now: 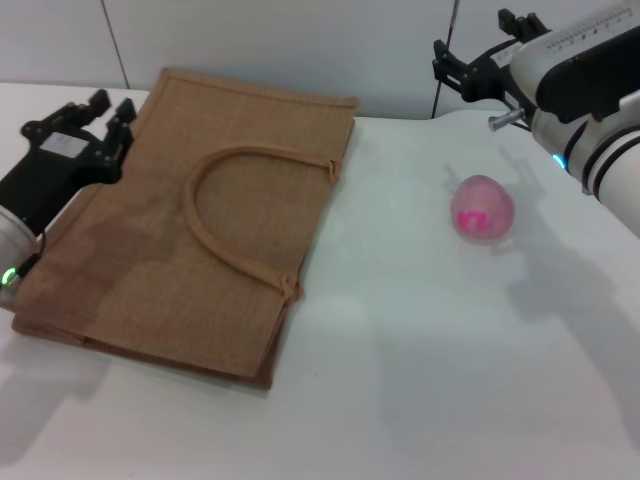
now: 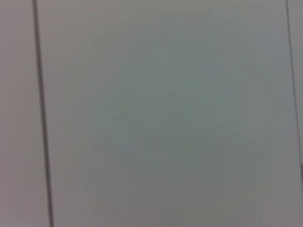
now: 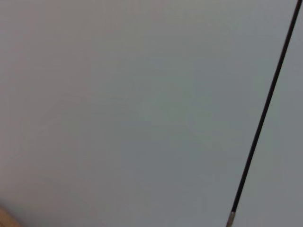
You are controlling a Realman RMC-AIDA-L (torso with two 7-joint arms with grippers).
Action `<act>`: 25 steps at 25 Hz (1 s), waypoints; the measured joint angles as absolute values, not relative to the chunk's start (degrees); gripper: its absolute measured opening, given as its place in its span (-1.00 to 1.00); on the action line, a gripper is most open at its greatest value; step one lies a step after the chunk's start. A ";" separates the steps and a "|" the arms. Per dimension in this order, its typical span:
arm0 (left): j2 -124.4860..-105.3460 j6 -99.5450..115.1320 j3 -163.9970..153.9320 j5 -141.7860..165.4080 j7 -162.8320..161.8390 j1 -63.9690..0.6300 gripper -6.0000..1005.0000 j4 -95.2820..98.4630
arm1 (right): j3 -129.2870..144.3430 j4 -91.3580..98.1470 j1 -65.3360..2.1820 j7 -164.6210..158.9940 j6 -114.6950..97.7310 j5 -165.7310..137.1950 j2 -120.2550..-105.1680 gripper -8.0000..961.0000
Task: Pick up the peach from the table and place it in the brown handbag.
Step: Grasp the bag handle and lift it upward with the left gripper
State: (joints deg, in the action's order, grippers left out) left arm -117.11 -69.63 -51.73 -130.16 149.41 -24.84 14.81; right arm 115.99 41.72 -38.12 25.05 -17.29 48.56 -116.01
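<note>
The peach (image 1: 483, 207), pale pink with a magenta blotch, rests on the white table (image 1: 420, 340) right of centre. The brown handbag (image 1: 200, 225) lies flat on the table's left half, one arched handle (image 1: 225, 210) on top of it. My right gripper (image 1: 480, 45) hovers open at the far right, above and behind the peach, well apart from it. Over the bag's far left corner my left gripper (image 1: 110, 108) is open and holds nothing. Both wrist views show a grey wall and not the peach; the right one also shows a bit of the bag in its lower left corner.
A grey panelled wall (image 1: 280, 40) stands behind the table. A dark seam (image 2: 41, 113) crosses the left wrist view, and another seam (image 3: 265, 113) crosses the right wrist view. White table surface lies between the bag and the peach.
</note>
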 joint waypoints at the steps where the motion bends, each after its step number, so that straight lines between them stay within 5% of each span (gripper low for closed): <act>1: -117.13 -70.55 -51.73 -131.78 150.73 -24.75 -0.40 13.91 | 115.97 41.84 -37.87 25.03 -17.71 48.59 -116.01 0.80; 25: -117.17 -74.45 -51.68 -140.93 158.67 -24.08 -0.40 8.96 | 115.93 44.19 -31.38 24.62 -30.31 48.96 -116.28 0.80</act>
State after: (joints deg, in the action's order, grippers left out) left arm -117.17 -74.45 -51.68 -140.93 158.68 -24.08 8.96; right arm 115.93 44.19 -31.37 24.62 -30.31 48.96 -116.28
